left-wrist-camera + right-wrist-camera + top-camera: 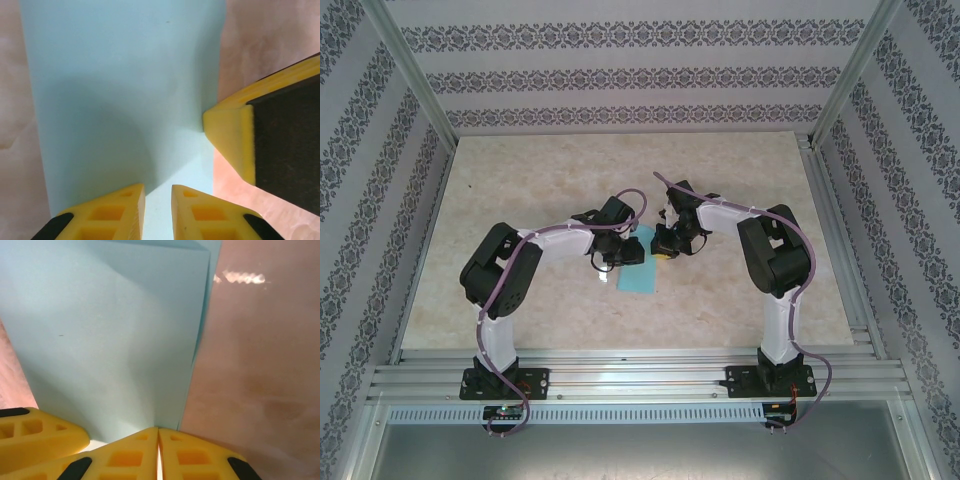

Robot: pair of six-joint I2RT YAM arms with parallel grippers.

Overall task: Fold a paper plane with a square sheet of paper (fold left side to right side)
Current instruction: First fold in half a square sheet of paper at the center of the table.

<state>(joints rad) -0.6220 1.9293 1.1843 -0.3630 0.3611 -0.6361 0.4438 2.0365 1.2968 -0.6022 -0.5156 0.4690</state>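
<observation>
Beige, with a marble pattern, the desk (520,200) carries everything. The left arm (505,270) and the right arm (775,250) stand at its near edge and bend inward, toward each other.

Between them, about the middle of the desk, lies the square sheet of paper (638,272). It is light blue, flat, and has the shape of a narrow rectangle. In the right wrist view two layers show along one long edge, the upper one a little shorter than the lower.

The left claw (158,189) is over the paper with only a narrow gap between its yellow fingers, and the paper is seen through the gap. The right claw (158,432) has its fingers pressed together at the paper's edge. I cannot tell if paper is caught between them. One finger (232,135) of it touches the paper's side edge in the left wrist view.
</observation>
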